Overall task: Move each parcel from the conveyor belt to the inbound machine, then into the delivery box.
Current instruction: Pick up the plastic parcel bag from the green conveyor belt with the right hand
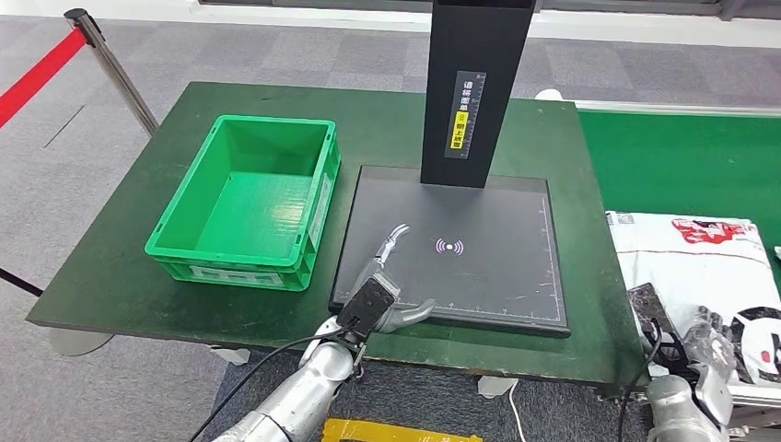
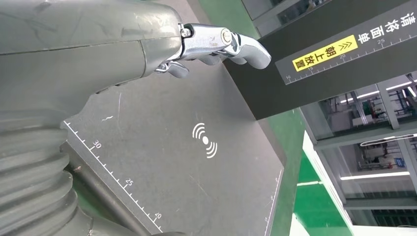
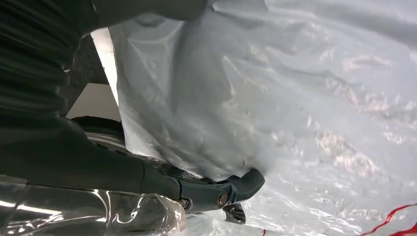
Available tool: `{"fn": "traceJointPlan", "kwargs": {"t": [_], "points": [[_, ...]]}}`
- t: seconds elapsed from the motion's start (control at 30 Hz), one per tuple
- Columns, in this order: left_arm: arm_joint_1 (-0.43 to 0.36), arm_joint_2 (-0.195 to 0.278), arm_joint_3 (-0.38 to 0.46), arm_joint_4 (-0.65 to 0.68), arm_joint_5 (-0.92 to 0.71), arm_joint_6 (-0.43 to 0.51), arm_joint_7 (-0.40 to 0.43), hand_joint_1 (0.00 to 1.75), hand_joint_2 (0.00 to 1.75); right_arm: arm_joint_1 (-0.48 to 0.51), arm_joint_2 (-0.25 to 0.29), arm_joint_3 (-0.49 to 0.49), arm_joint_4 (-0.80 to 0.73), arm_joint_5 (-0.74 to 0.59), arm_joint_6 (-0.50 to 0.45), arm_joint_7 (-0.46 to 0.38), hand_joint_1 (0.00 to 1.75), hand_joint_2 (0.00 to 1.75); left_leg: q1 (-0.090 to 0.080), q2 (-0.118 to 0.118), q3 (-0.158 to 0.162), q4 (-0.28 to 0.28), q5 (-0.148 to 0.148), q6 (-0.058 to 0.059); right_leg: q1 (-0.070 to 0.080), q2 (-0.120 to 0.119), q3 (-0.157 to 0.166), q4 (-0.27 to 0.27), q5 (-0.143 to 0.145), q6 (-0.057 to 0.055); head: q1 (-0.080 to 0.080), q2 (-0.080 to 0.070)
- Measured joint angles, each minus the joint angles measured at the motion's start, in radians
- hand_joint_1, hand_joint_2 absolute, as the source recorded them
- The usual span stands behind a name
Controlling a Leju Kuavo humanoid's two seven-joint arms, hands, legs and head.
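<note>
A white plastic parcel (image 1: 691, 253) with red and black print lies on the green conveyor belt (image 1: 681, 166) at the right. My right hand (image 1: 709, 354) rests on its near edge. In the right wrist view the index finger touches the crinkled film of the parcel (image 3: 295, 88), and the thumb is at the top edge of the view. The inbound machine's black plate (image 1: 479, 267) is bare. My left hand (image 1: 387, 285) hovers over its near left corner, fingers apart and holding nothing. The left wrist view shows this hand (image 2: 147, 44) above the plate (image 2: 196, 172). The green delivery box (image 1: 239, 267) stands empty left of the machine.
The machine's black column (image 1: 474, 92) rises from the plate's far edge. Box and machine share a dark green table (image 1: 120, 267). A stanchion (image 1: 110, 55) with a red strap stands on the grey floor at the far left.
</note>
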Motion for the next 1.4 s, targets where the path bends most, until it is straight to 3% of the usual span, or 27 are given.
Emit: {"fn": "traceJointPlan", "kwargs": {"t": [1.4], "points": [[0.017, 0.008, 0.000, -0.028, -0.019, 0.017, 0.030, 0.00, 1.75, 0.001, 0.018, 0.048, -0.036, -0.076, 0.056, -0.040, 1.75, 1.75, 0.000, 0.002, 0.001, 0.000, 0.000, 0.000, 0.001, 0.001, 0.001, 0.000, 0.000, 0.000, 0.000, 0.000]]}}
